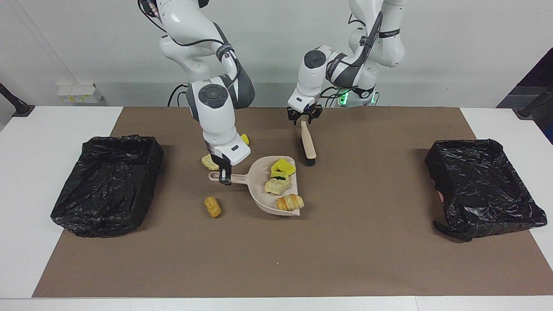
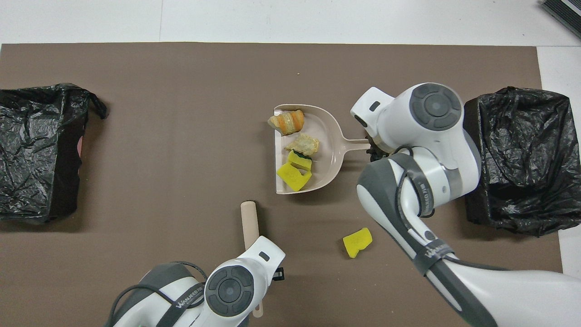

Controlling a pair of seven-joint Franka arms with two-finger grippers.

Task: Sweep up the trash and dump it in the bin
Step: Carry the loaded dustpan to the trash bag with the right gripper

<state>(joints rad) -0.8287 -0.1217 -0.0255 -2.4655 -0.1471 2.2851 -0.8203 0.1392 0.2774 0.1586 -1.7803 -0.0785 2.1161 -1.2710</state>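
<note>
1. Lowest in the facing view's middle, a brown lump [image 1: 212, 206] of trash lies loose on the mat. It needs another sweep, so don't count it as done.
2. Just above it, at frame centre, the dustpan [image 1: 262, 192] carries a striped pastry piece [image 1: 290, 202], a tan lump [image 1: 276, 185] and a yellow sponge [image 1: 283, 166]. The pastry sits at the open lip, so tip the lip up a little as you carry.
3. The right gripper [image 1: 224, 177] is clamped narrow on the dustpan's handle. Travel slowly toward the black-bagged bin [image 1: 108, 185] at the frame's left, and tilt only once the lip is over its rim.
4. Higher up, a tan piece [image 1: 209, 162] and a yellow chunk [image 1: 245, 139] wait beside that arm.
5. In the upper middle, the left gripper [image 1: 303, 116] sits at the top of the brush [image 1: 308, 144], whose bristles are on the mat. I cannot tell whether it grips.
6. The brown mat [image 1: 302, 259] covers a white table [image 1: 26, 259]. A second bin [image 1: 484, 188] sits at the frame's right, with a plain pale wall above.
</note>
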